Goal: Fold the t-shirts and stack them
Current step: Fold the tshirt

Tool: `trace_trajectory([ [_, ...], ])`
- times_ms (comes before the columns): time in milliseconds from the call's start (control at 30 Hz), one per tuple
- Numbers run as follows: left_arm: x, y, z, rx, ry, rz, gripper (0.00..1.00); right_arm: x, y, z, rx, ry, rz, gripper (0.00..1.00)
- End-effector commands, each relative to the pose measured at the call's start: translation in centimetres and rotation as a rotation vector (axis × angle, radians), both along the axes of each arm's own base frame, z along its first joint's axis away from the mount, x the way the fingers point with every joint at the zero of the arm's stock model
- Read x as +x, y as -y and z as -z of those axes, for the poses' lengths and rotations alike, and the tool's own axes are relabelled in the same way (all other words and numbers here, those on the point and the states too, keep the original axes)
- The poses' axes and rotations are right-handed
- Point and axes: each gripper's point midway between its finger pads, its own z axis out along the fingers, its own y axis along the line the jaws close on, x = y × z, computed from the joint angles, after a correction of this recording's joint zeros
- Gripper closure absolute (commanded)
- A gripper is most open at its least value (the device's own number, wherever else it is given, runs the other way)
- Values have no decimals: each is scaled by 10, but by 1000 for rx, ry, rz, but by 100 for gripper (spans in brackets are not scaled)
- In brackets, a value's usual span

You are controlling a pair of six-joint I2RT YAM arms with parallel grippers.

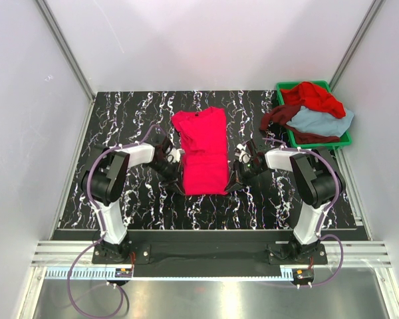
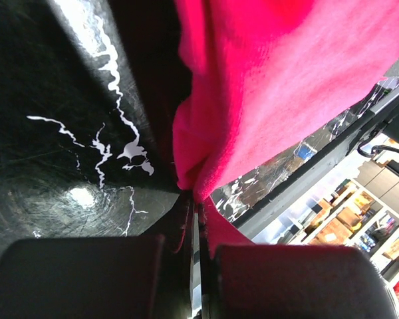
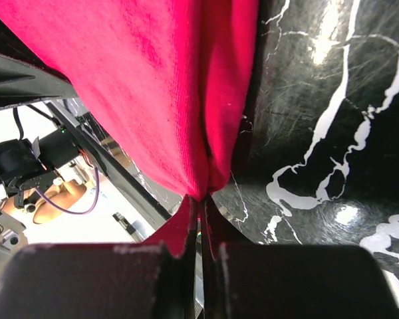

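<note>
4 t-shirts (image 1: 203,153) (image 1: 312,96) (image 1: 276,119) (image 1: 319,121), 1 green bin (image 1: 319,141), 2 arms (image 1: 110,176) (image 1: 312,176).

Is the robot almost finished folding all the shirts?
Not nearly. The pink shirt already looks folded into a long strip. The left gripper and right gripper each pinch a side of its near end, probably to fold it over. The red shirt, maroon shirt and blue-grey shirt lie heaped, unfolded, in the bin. No stack yet.

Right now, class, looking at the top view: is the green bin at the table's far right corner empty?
No, the green bin holds a heap of a red t-shirt, a maroon t-shirt and a blue-grey t-shirt.
</note>
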Motion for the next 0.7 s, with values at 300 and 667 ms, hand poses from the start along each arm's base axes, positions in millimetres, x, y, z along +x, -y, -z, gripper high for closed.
trace_trajectory([
  [300,15,12,-55,-103,144,40,100,10,-5,-70,58,187,-83,100],
  [667,5,7,-106,-134,287,77,100,6,-1,-118,71,305,-99,100],
])
